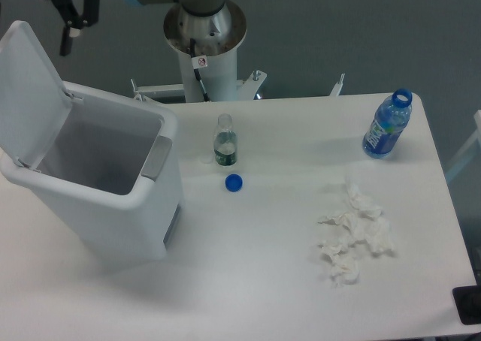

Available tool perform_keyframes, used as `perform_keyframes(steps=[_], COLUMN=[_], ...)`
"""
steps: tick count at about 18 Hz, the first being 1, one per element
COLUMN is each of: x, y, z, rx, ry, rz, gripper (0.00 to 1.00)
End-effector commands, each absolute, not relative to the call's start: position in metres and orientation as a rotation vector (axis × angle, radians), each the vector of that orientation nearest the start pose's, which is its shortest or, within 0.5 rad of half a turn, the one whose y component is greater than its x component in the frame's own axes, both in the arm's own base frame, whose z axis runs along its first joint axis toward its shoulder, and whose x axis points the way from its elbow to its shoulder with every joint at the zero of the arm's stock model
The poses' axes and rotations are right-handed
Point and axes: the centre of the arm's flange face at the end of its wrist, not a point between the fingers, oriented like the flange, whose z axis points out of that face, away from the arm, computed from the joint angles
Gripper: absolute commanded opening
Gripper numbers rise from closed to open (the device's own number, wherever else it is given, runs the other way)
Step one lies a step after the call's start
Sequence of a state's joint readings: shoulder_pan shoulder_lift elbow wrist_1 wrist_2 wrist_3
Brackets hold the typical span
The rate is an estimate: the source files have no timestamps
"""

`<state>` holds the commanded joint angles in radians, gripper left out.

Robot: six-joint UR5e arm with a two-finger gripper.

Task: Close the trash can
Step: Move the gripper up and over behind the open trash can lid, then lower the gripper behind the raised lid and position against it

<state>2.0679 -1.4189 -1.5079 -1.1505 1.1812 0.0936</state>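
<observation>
The trash can (113, 206) is a large white bin at the left of the table. Its hinged lid (30, 93) stands open, leaning back to the left, and the inside looks empty. A grey push tab (155, 159) sits on the right rim. My gripper (30, 37) hangs at the top left corner, above and behind the lid's top edge and apart from it. Only one of its fingers (68, 39) shows; the other is cut off by the frame edge. Nothing sits between the jaws, which stand wide apart.
A small clear bottle (225, 140) stands uncapped mid-table with a blue cap (234, 182) lying in front of it. A blue water bottle (387, 125) stands at the far right. Crumpled tissues (353, 232) lie front right. The arm's base (204, 33) rises behind the table.
</observation>
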Motion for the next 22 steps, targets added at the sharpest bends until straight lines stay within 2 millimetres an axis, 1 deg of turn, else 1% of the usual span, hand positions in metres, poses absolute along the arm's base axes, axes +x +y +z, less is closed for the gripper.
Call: perform_keyframes(steps=[2, 5, 12, 14, 22], x=[-0.063, -0.064, -0.066, -0.068, -0.066], y=[0.482, 0.483, 0.486, 0.490, 0.491], z=[0.647, 0.641, 0.635, 0.631, 0.629], rx=[-2.410, -2.418, -2.428, -2.436, -2.446], ry=[-0.325, -0.328, -0.326, -0.330, -0.312], rz=[-0.233, -0.235, -0.231, -0.231, -0.220], gripper=[1.00, 1.00, 1.00, 1.00, 1.00])
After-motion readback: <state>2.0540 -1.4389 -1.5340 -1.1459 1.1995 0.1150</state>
